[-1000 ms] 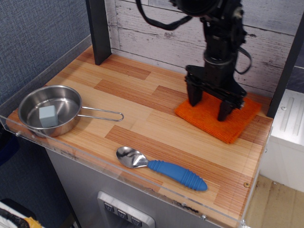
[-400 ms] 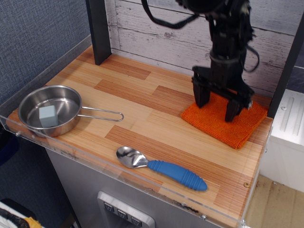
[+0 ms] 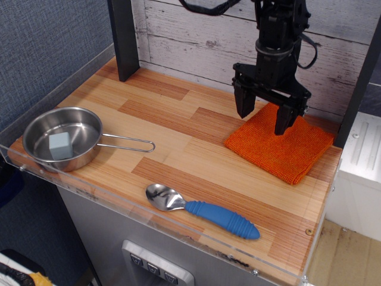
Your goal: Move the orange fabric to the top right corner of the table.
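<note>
Cloth: the orange fabric [image 3: 282, 148] lies flat at the far right of the tabletop [image 3: 178, 149], one corner close under the plank wall [image 3: 202, 30] and another near the right-hand rim. It sits as a tilted square, no fold or bunch showing.

Hand: the hand [image 3: 263, 118] hangs over the cloth's back-left part, fingers spread apart with nothing between them. The tips look lifted clear of the cloth, though from this angle a light touch cannot be ruled out.

Other items: a steel pan [image 3: 59, 138] with a grey block [image 3: 59, 145] inside stands at the near left, well apart from the cloth. A blue-handled spoon [image 3: 201, 211] lies along the front edge. A dark post [image 3: 123, 39] stands at the back left.

Progress: judging by position alone, the cloth is already in the top right corner, so the carrying part reads as done, and the release too, given the spread fingers.

Left to do: little that I can see; perhaps only clearing the arm away. A stricter reading might want the cloth pushed tighter into the corner.
</note>
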`<state>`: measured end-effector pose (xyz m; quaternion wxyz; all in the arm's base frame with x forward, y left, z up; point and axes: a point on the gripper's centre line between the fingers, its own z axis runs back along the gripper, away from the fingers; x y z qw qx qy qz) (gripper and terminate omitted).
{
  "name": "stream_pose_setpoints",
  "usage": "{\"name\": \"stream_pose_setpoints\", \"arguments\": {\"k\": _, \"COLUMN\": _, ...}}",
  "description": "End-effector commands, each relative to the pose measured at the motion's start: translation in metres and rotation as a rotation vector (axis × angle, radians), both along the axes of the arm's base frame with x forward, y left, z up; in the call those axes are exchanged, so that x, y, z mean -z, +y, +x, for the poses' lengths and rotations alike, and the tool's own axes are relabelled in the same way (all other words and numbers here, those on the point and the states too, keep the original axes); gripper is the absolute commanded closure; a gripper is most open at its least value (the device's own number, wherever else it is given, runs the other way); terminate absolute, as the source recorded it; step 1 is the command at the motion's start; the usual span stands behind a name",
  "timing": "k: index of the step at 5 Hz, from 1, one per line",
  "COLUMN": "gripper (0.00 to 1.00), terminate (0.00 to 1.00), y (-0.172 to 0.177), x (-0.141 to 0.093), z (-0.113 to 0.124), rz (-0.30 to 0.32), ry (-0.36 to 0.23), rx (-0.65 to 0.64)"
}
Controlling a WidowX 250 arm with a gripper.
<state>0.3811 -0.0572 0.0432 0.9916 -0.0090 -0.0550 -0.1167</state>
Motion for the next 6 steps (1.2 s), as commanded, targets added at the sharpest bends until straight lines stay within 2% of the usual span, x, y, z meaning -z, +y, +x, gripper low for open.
{"name": "stream_pose_setpoints", "arguments": {"k": 1, "gripper": 0.00, "terminate": 0.00, "y": -0.001, "x": -0.076, "z": -0.005, "rz": -0.058, "ry": -0.132, "rx": 0.005}}
{"name": "stream_pose_setpoints", "arguments": {"k": 2, "gripper": 0.00, "terminate": 0.00, "y": -0.004, "x": -0.097, "z": -0.012, "rz": -0.060, "ry": -0.171, "rx": 0.015}}
{"name": "stream_pose_setpoints", "arguments": {"k": 3, "gripper": 0.00, "terminate": 0.00, "y": -0.004, "x": -0.108, "z": -0.024, "rz": 0.014, "ry": -0.198, "rx": 0.017}}
{"name": "stream_pose_setpoints", "arguments": {"k": 5, "gripper": 0.00, "terminate": 0.00, "y": -0.004, "x": -0.108, "z": -0.024, "rz": 0.014, "ry": -0.198, "rx": 0.017}}
{"name": "stream_pose_setpoints", "arguments": {"k": 6, "gripper": 0.00, "terminate": 1.00, "y": -0.004, "x": -0.108, "z": -0.024, "rz": 0.014, "ry": -0.198, "rx": 0.017}}
